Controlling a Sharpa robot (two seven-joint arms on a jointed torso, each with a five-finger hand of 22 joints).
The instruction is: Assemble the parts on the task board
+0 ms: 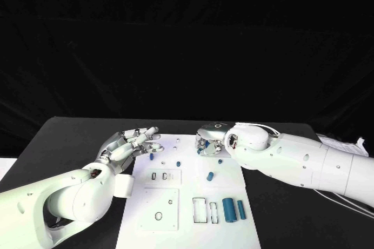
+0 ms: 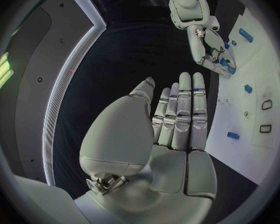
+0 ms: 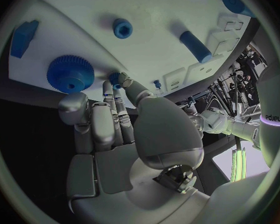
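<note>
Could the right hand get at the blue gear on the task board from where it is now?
Probably yes. The right hand hangs at the task board's far edge with fingertips right beside the blue gear, and nothing lies between them.

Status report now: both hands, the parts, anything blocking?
Left hand open, beside task board. Right hand fingertips at small blue part near blue gear; grip unclear. Nothing blocking.

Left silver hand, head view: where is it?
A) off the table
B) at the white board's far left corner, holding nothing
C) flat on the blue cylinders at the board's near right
B: the left silver hand hangs by the far left corner of the white task board, fingers apart, nothing in them; the left wrist view agrees.
</note>
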